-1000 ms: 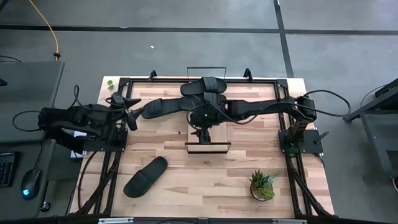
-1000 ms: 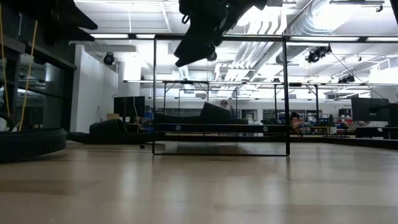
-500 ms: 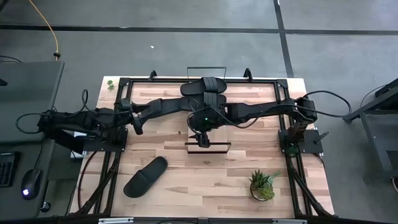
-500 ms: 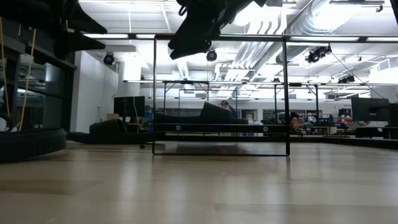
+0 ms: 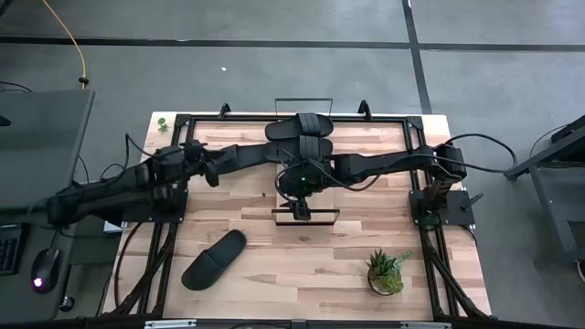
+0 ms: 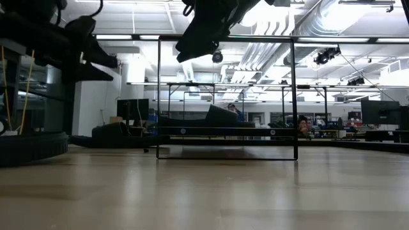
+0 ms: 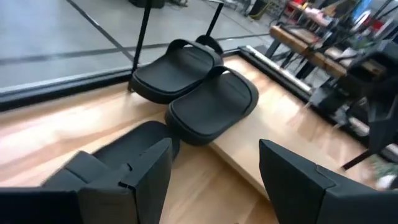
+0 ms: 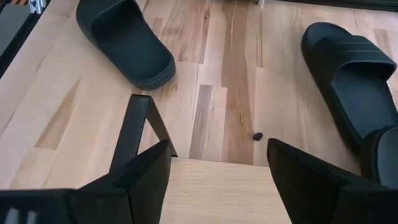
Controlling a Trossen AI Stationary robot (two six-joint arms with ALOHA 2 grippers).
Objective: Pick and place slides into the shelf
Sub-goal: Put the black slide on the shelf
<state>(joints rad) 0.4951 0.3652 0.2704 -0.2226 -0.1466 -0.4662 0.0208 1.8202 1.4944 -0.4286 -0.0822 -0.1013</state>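
Two black slides (image 5: 299, 126) (image 5: 309, 146) rest sole-down, side by side, on the far end of the shelf (image 5: 306, 217), also seen in the left wrist view (image 7: 177, 68) (image 7: 214, 106). A third slide (image 5: 251, 155) (image 8: 354, 81) lies on the table left of the shelf. The fourth slide (image 5: 213, 259) (image 8: 124, 40) lies near the front left. My left gripper (image 5: 208, 167) (image 7: 214, 149) (image 6: 112, 69) stands open, in the air, by the third slide's left end. My right gripper (image 5: 297, 203) (image 8: 219, 149) hovers open over the shelf board (image 8: 217, 186) near its near end.
A small potted plant (image 5: 386, 272) stands at the front right of the table. Black frame bars (image 5: 174, 164) run along the table's sides. The shelf's upright wire rail (image 6: 227, 39) (image 8: 134, 124) rises at its near end. Bare wood lies between the fourth slide and the plant.
My left arm has swung out from the table's left edge toward the third slide and the shelf and has come down, rolling as it went; its gripper, still open, now shows at the upper left of the low view. The slides have not moved.
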